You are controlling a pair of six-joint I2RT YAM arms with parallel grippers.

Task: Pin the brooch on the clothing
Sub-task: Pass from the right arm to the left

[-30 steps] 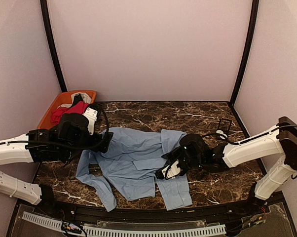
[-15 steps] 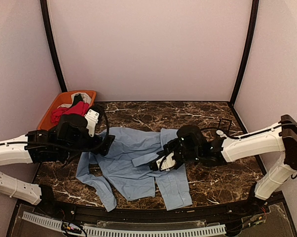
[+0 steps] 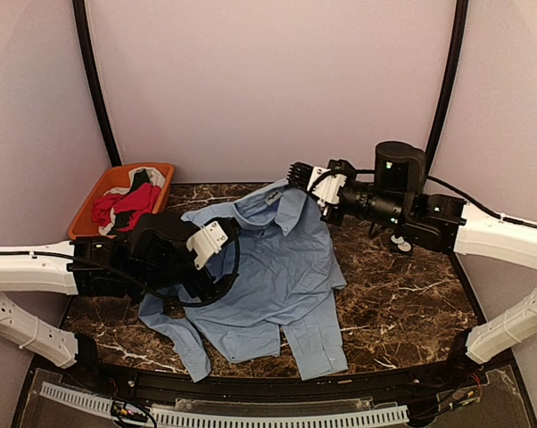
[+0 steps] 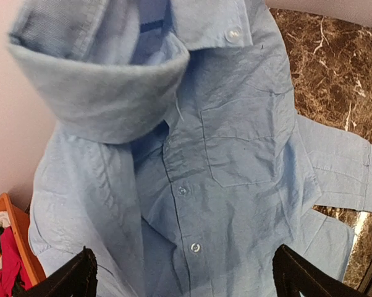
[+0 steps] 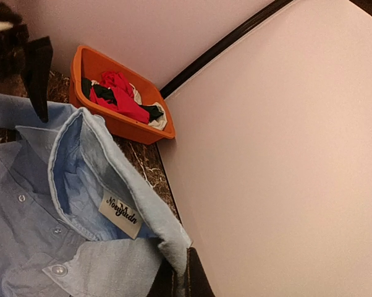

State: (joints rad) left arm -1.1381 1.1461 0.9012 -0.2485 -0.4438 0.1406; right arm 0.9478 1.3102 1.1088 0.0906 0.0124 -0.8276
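The right pincer (image 3: 295,174) is clenched on the collar (image 3: 273,198) of the light blue shirt (image 3: 277,267) and holds it up above the back of the marble worktop (image 3: 393,303), so the front with buttons and chest pocket hangs down while the lower part and sleeves lie spread on the worktop. The left pincer (image 4: 186,281) is released, its fingers wide apart, facing the shirt front from the left side. An orange bin (image 3: 90,201) with red, black and white garments (image 3: 126,201) stands in the far left corner.
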